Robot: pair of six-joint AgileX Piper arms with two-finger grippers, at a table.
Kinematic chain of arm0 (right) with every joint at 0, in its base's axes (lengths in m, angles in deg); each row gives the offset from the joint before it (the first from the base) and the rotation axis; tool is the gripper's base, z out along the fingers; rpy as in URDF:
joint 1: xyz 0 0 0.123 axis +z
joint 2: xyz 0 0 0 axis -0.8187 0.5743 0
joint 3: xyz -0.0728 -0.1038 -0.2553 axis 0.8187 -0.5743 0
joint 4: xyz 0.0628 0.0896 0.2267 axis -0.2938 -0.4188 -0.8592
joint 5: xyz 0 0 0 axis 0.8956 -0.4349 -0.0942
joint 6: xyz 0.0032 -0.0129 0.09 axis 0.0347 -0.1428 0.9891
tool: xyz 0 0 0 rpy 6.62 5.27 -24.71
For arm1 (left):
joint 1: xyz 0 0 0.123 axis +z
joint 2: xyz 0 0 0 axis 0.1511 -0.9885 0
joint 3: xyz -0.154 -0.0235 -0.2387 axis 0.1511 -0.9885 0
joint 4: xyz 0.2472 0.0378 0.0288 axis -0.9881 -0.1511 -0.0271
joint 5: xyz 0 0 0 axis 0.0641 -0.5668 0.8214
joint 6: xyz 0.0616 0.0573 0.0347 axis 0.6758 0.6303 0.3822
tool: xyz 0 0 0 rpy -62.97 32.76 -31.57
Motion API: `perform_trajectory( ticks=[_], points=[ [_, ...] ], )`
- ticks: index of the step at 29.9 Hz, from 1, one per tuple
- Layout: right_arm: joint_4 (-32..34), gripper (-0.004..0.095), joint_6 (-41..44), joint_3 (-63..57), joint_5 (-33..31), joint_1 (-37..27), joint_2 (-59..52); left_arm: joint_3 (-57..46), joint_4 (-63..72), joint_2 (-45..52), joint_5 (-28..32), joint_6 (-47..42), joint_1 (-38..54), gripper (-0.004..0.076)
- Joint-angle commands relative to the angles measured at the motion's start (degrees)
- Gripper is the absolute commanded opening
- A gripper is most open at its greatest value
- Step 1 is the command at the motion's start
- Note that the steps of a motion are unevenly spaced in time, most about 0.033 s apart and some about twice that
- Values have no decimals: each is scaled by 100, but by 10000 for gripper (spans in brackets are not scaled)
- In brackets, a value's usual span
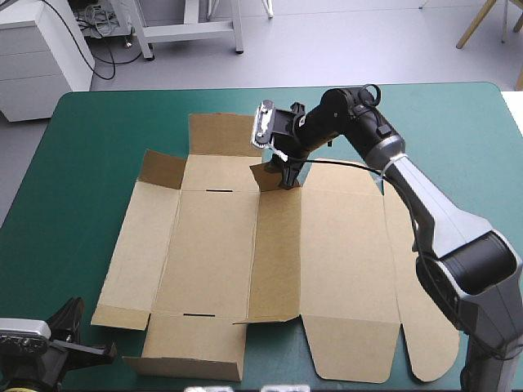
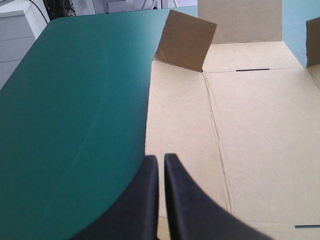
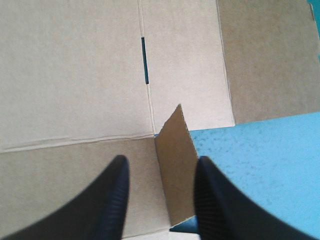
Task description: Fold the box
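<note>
Left gripper (image 2: 161, 157) pinched closed on nothing, by the table's (image 1: 82, 163) near left corner; one brown box (image 1: 212, 253) flat mid-table; two small flaps (image 1: 161, 170) standing up along its far side; right gripper (image 3: 162, 160) spread apart, straddling one.

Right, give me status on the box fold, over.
Right tool open, astride a raised flap at the far edge of the box. Left tool shut, holding nothing. Sheet otherwise mostly flat. Nothing in the way.

Right arm (image 1: 437, 208) of grey links and black joints; black, curved, finely ribbed fingers (image 3: 107, 205)
</note>
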Motion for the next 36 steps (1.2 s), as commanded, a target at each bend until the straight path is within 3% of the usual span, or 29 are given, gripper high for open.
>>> perform_trajectory(
  ticks=[1, 6, 9, 15, 19, 26, 33, 36],
  points=[
    [67, -15, 981, 178, 58, -14, -411, 114, 91, -100, 435, -57, -40, 148],
    [180, 0, 2792, 178, -75, -36, -411, 114, 81, -100, 444, -57, -40, 529],
    [457, 0, 3252, 178, -223, -36, -411, 114, 72, -100, 444, -57, -40, 631],
    [1550, 0, 4724, 12, -575, -61, -468, 114, 125, -100, 444, -57, -40, 629],
    [1708, 0, 4912, -713, -426, -142, -837, 127, -14, -209, 444, -194, -40, 629],
    [2035, 0, 5323, -2869, 843, -262, -2291, 508, -200, -1129, 338, -163, -40, 629],
    [2222, 0, 5954, -4852, 2003, -262, -3872, 1318, -730, -2644, 351, -57, -40, 629],
    [2222, 0, 6124, -5486, 2485, -262, -4450, 1796, -879, -3264, 42, -57, -40, 629]
  ],
)
